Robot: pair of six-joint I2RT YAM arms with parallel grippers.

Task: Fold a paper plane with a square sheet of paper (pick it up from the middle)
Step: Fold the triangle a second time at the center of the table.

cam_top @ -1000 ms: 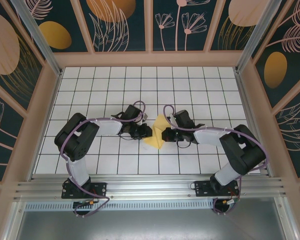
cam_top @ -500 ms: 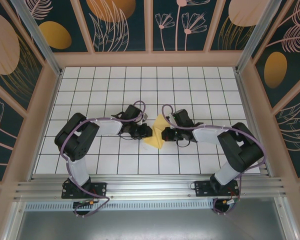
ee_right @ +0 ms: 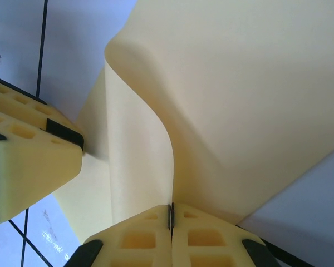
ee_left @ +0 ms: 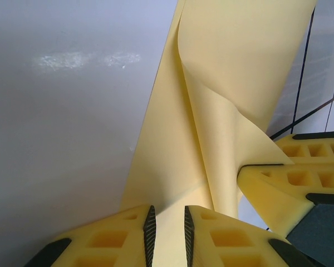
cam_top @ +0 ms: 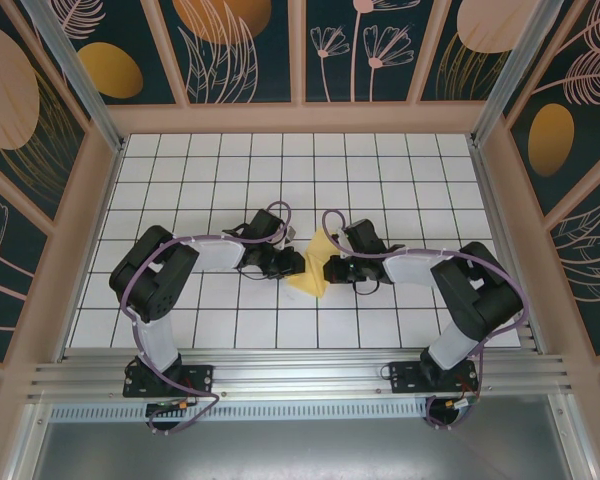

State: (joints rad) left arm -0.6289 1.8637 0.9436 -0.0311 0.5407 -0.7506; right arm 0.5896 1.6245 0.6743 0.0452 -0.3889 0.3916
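Paper: resting on the table, one flap curling up off the tiles.
Left claw: sitting at the paper's left edge, jaws standing slightly apart, a strip of paper running between its pads.
Right claw: sitting at the paper's right side, pinching a curled layer, jaws meeting on it.
Edges: the lifted edge is bending in a smooth curve; a low corner is pointing at the arm bases.
Room: bare tiles are lying open beyond the paper, and to its far left and right.
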